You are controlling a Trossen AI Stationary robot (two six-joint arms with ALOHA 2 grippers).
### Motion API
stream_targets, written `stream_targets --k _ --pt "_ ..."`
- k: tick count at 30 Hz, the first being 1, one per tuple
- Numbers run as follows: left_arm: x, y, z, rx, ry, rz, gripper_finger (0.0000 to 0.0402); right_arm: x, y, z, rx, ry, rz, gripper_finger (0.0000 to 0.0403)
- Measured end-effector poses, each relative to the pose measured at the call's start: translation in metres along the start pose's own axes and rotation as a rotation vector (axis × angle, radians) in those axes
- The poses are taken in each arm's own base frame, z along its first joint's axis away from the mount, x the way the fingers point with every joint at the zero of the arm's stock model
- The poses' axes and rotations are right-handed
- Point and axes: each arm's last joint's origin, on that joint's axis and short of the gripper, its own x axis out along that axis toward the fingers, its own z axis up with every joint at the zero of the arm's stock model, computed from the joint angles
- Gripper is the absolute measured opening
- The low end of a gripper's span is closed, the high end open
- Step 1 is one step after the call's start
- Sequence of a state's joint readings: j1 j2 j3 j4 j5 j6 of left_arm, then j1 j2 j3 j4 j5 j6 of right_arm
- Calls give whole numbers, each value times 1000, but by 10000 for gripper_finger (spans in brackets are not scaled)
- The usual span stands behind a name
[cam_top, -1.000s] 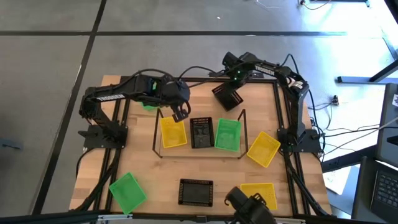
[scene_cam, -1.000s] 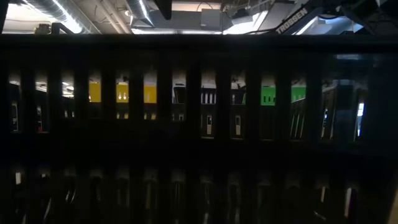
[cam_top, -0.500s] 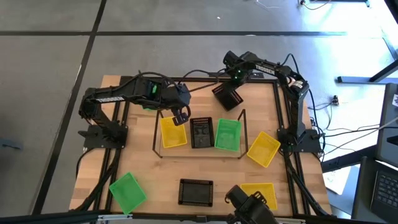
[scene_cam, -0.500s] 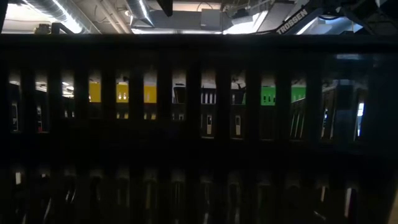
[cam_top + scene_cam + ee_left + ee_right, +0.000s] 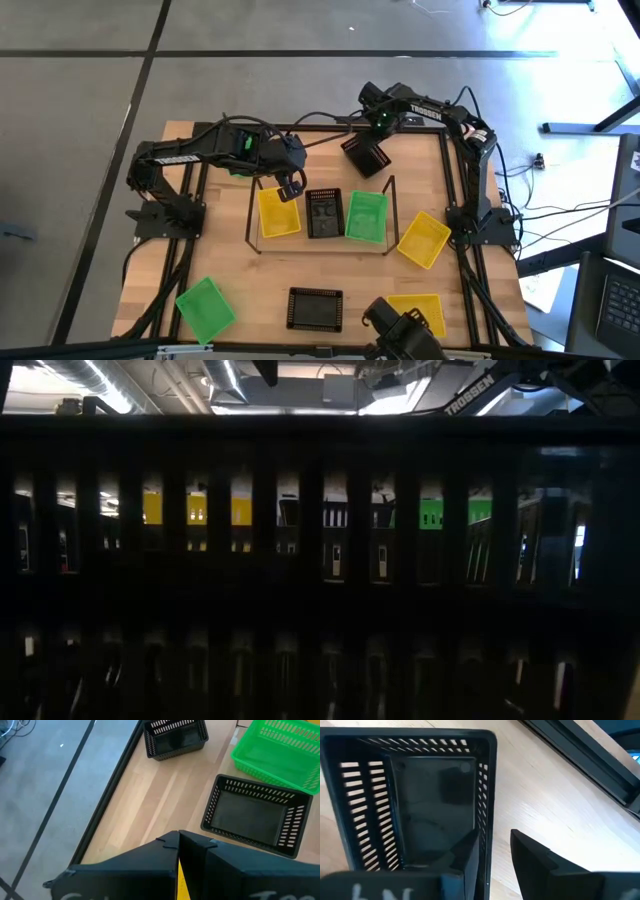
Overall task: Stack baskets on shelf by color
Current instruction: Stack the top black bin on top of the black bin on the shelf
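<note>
— What sat on the shelf (image 5: 322,246)?

— Three baskets in a row: a yellow basket (image 5: 278,212), a black basket (image 5: 324,213) in the middle and a green basket (image 5: 366,217).

— And the arms?

— The left pincer (image 5: 291,188), pressed together, hung over the yellow basket's far end. Beyond the shelf, the right pincer (image 5: 495,851) stood spread, one finger inside the wall of another black basket (image 5: 415,800), the other outside. More baskets lay on the counter (image 5: 250,290) around the shelf.
</note>
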State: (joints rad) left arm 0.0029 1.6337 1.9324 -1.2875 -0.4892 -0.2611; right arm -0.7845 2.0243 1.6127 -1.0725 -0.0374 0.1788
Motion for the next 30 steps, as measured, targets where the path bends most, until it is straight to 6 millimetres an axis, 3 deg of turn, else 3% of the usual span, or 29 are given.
stream_targets --k 8,13,19,23,30 --pt "0 0 0 0 0 0 0 -2 1 1 -50 1 39 110" --pt "0 0 0 1 0 0 0 -16 5 3 50 13 70 110" --pt "0 0 0 5 1 0 0 -20 38 2 18 -7 172 110" --pt "0 0 0 10 2 0 0 -19 58 -2 -32 -31 151 110" --pt "0 0 -1 13 8 1 0 -18 80 -8 -37 -42 155 110"
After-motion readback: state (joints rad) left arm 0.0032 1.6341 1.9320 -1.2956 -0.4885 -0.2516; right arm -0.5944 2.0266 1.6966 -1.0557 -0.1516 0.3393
